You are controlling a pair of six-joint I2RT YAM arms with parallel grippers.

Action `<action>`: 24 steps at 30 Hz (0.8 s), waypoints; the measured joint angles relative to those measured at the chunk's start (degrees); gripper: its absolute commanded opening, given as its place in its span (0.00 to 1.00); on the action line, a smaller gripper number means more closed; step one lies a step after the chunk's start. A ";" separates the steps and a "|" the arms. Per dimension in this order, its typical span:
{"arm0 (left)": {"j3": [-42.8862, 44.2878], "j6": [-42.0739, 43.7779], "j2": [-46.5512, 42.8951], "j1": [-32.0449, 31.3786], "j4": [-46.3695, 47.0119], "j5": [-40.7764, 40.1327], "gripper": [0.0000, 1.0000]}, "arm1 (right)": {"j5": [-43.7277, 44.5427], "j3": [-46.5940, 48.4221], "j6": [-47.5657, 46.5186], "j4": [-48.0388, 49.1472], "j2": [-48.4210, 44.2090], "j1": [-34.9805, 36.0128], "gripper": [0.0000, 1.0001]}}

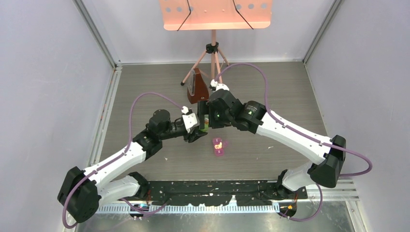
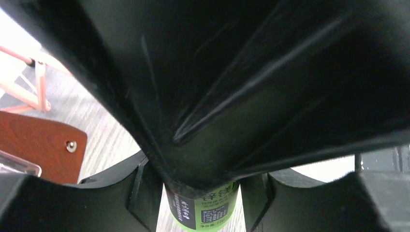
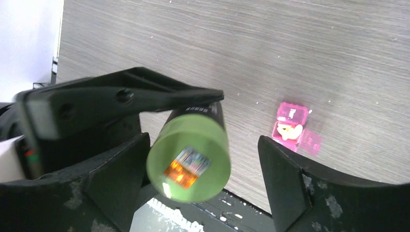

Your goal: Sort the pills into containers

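Left gripper (image 2: 203, 203) pinched green bottle (image 3: 188, 157); right gripper (image 3: 201, 145) spread.
Pink pill box (image 3: 291, 126) lay above the lower-right finger (image 3: 290, 193); bottle's round end showed only in right wrist view.

The top camera, fixed high behind the robot, looks down over the whole worktop (image 1: 270, 82). The left wrist camera looks at the green bottle (image 2: 205, 212), largely blocked by a black gripper part. The right wrist camera looks down past that bottle to the pink pill box (image 3: 295, 128), shared with the top view.
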 measured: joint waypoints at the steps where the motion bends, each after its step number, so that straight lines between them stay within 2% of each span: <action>1: 0.00 -0.63 0.00 -0.07 1.90 0.50 0.00 | -0.04 0.00 -0.04 0.09 0.15 -0.37 0.94; 7: 1.01 -2.56 0.68 -0.13 5.11 1.99 0.00 | -2.40 0.00 -2.34 0.96 -0.26 -3.63 0.97; 13: 1.20 -4.07 1.20 -0.15 8.52 4.55 0.00 | -9.20 -0.31 -8.79 0.92 -4.20 -7.96 0.98; 18: 1.84 -4.76 1.07 0.02 6.73 8.76 0.00 | -16.83 1.01 -17.53 -0.44 -9.79 -10.64 0.98; 24: 2.67 -4.55 0.72 0.13 3.08 12.02 0.00 | -24.22 4.00 -26.53 -1.81 -11.28 -10.80 0.98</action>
